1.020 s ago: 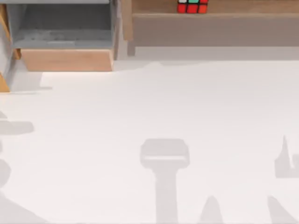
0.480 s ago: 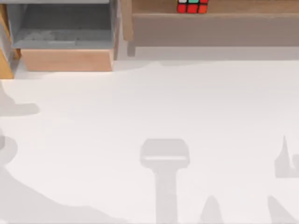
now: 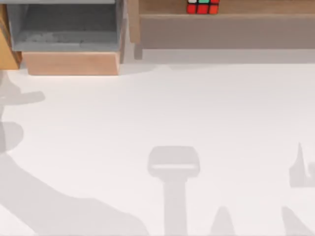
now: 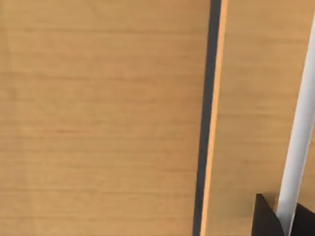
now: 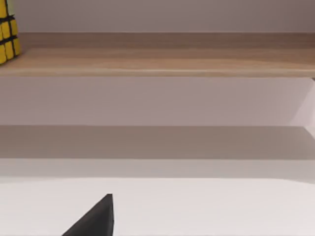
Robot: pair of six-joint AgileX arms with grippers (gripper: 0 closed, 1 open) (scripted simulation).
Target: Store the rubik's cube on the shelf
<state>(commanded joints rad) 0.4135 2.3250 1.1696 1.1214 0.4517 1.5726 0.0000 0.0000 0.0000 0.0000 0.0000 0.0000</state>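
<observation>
The rubik's cube point(image 3: 203, 6), with red, green and white stickers, rests on the long light-brown shelf point(image 3: 261, 7) at the back, a little right of the middle. The right wrist view faces the shelf point(image 5: 162, 59) from the table, and the rubik's cube point(image 5: 7, 42) sits at its edge with a yellow face showing. A dark part of my right gripper point(image 5: 96, 220) juts in low over the white table, well short of the shelf. My left gripper point(image 4: 268, 219) is a dark corner close against pale wooden panels.
A wooden box point(image 3: 71, 63) with a grey-lined compartment stands at the back left, beside the shelf. A grey-brown panel point(image 3: 221, 32) runs under the shelf board. Arm shadows fall on the white table point(image 3: 197, 108) along its left and front.
The shadow on the table's left has grown and slid toward the wooden box. The wooden edge at the far left has shrunk upward. The rubik's cube has stayed put.
</observation>
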